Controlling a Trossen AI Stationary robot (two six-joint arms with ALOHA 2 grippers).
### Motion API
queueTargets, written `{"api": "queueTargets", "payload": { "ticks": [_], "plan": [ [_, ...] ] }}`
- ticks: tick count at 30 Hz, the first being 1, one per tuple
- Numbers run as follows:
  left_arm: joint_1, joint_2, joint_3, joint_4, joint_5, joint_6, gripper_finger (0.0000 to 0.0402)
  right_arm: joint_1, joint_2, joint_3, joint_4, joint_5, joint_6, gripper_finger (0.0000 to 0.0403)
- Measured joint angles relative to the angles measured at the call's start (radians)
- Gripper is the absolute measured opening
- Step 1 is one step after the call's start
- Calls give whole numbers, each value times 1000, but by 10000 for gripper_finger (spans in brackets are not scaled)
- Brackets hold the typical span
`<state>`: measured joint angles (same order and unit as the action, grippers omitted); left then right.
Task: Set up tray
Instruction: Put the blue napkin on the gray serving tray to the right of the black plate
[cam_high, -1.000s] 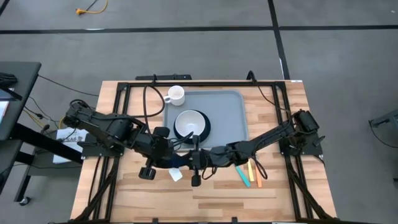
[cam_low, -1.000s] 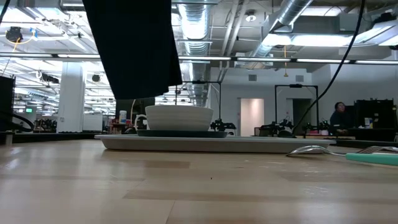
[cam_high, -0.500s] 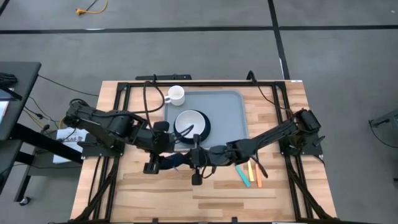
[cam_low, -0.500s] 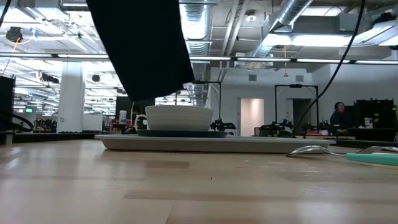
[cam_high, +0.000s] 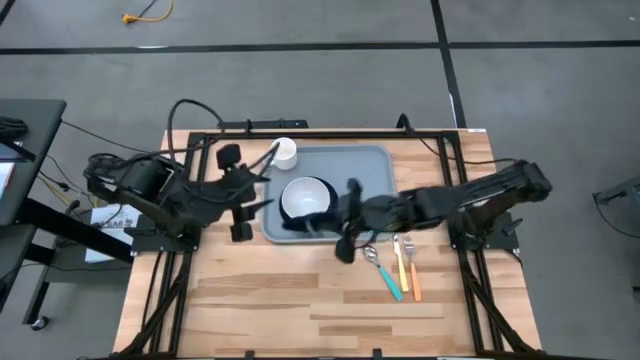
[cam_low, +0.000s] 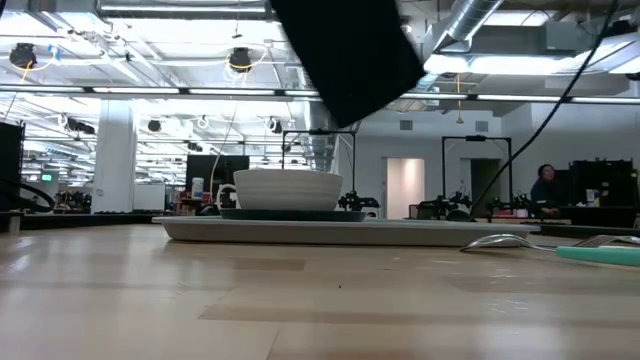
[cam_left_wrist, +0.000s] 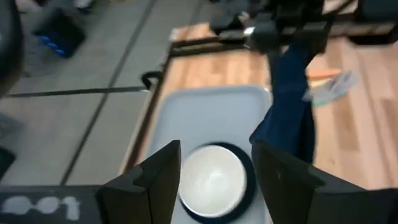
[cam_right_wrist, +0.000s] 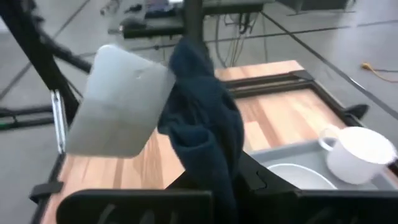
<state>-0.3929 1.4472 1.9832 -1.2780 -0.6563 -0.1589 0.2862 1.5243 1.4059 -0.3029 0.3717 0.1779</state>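
On large grey-blue rectangular plastic tray: white bowl on dark teal plate already set. Dark navy cloth napkin gripped by right gripper over tray edge, unplaced. Left gripper spread open, empty, beside tray. Cutlery left on wooden table beside tray.

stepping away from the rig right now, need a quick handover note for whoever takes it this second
Right gripper: shut on the dark navy napkin, which hangs from it over the tray's front middle part, clear of the surface.
Left gripper: jaws open, empty, at the tray's left edge beside the bowl.
On the tray: dark plate with the white bowl on it, white mug at the back left corner.
On the table by the tray's front right corner: spoon, orange and teal utensils.
Left: place the napkin, then probably the cutlery.
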Motion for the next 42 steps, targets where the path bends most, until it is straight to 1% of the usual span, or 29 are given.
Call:
{"api": "queueTargets", "payload": {
  "ticks": [5,8,9,11,12,14,18,20,21,24,28,30,32,34,36,37,39,42],
  "plan": [
    [-21,-24,-118,107,-142,-27,187,-41,-136,-6,-187,43,77,0],
    [-30,-21,-204,160,-222,-27,187,-81,-207,-56,-296,114,143,0],
    [-35,-21,-233,180,-257,-31,187,-99,-228,-80,-323,123,169,0],
    [-41,-22,-290,219,-346,-54,187,-143,-270,-150,-334,108,215,0],
    [-43,-22,-313,224,-387,-64,187,-168,-291,-190,-319,81,238,0],
    [-46,-34,-354,211,-426,-78,187,-216,-330,-281,-245,-13,279,0],
    [-32,-100,-411,161,-429,-129,187,-277,-379,-452,3,-311,386,0],
    [-22,-155,-440,145,-427,-153,187,-282,-394,-518,126,-416,435,0],
    [-17,-185,-451,144,-426,-162,187,-282,-398,-543,166,-443,454,0],
    [-5,-293,-493,153,-417,-167,187,-287,-391,-607,217,-461,494,0],
    [3,-426,-549,210,-383,-165,187,-321,-340,-673,274,-477,523,0],
    [3,-483,-574,245,-361,-149,187,-339,-305,-705,355,-501,544,0],
    [3,-525,-588,277,-330,-137,187,-351,-264,-727,463,-555,573,0],
    [3,-549,-599,309,-297,-111,187,-346,-233,-728,536,-600,596,0],
    [3,-558,-603,331,-273,-91,187,-331,-210,-727,615,-623,611,0],
    [3,-559,-606,341,-266,-84,187,-324,-205,-727,628,-636,612,0],
    [3,-558,-614,352,-263,-62,187,-321,-196,-727,625,-638,609,0],
    [3,-537,-615,354,-262,-41,187,-351,-194,-727,544,-613,591,0]
  ]
}}
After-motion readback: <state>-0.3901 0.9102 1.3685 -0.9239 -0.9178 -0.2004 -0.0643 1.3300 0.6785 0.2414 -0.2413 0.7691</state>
